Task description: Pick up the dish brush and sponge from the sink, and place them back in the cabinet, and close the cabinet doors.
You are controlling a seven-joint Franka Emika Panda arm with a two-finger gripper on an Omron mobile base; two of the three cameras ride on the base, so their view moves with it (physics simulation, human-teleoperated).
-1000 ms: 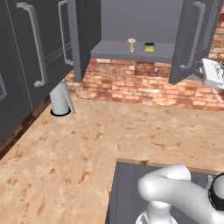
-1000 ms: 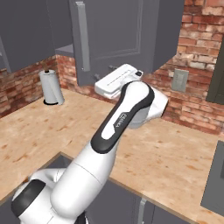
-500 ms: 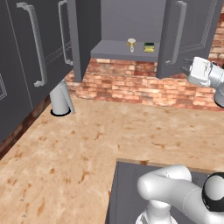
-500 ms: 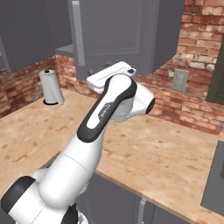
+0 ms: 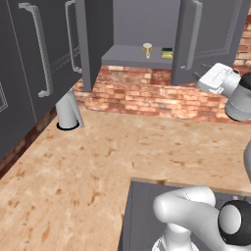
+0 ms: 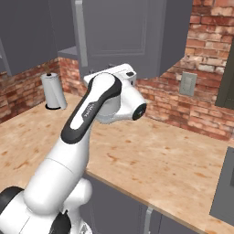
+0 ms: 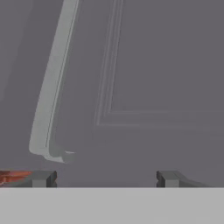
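Dish brush [image 5: 147,48] & sponge [image 5: 167,52] are already placed on the cabinet [image 5: 135,53] shelf. Door closing is in hand: gripper [image 7: 103,178], jaws wide & empty, is held near right door [image 5: 187,41]. Next, door must be pushed shut.

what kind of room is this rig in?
A rendered kitchen, most likely: dark grey wall cabinet above a speckled stone counter, brick backsplash, and a paper towel roll by the wall.

dark grey cabinet doors [image 5: 208,39], cream dish brush [image 5: 147,48], green-yellow sponge [image 5: 167,51], red brick wall [image 5: 142,93], speckled beige counter [image 5: 98,162]
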